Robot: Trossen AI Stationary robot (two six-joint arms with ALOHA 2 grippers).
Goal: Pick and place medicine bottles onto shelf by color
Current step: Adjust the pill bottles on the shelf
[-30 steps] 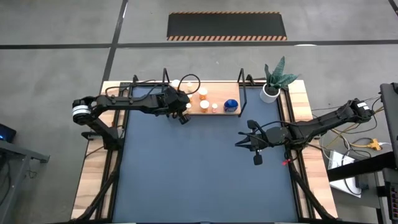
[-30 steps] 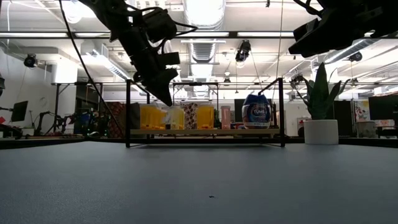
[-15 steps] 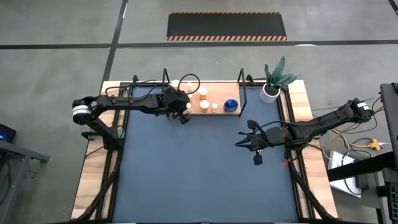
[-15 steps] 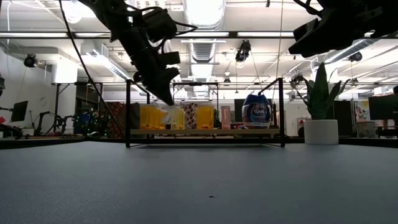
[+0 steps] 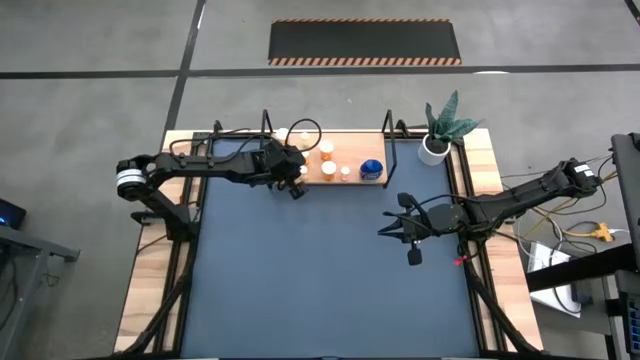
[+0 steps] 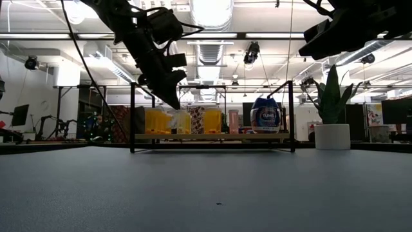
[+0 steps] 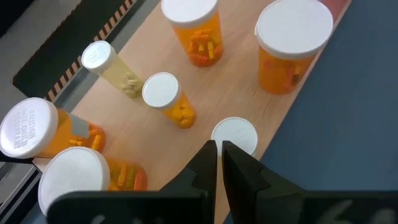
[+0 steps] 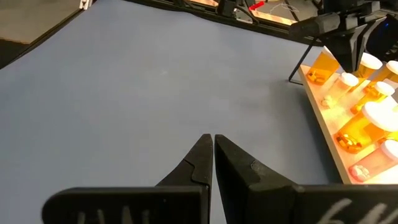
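The shelf (image 5: 352, 152) stands at the mat's far edge, a light-wood board with black wire ends. Several orange medicine bottles with white caps (image 7: 293, 46) stand upright on it, and a blue bottle (image 5: 371, 169) is near its right end. My left gripper (image 7: 219, 149) is shut and slants down over the shelf's left part, its tips right at a small bottle's white cap (image 7: 235, 134). In the low view the gripper (image 6: 172, 103) ends just above that bottle (image 6: 176, 121). My right gripper (image 8: 212, 142) is shut with nothing in it, above the mat's right side (image 5: 384, 231). My left gripper's shut fingertips (image 7: 209, 155) come slanting down from the near left, right at the near edge of the small bottle's cap (image 7: 231, 127). I cannot tell whether they touch it. The bottle stands upright on the shelf.
A white pot with a green plant (image 5: 434, 148) stands right of the shelf. The shelf's black wire ends (image 6: 132, 116) rise above the board. The dark-blue mat (image 5: 320, 280) spreads bare in front of the shelf.
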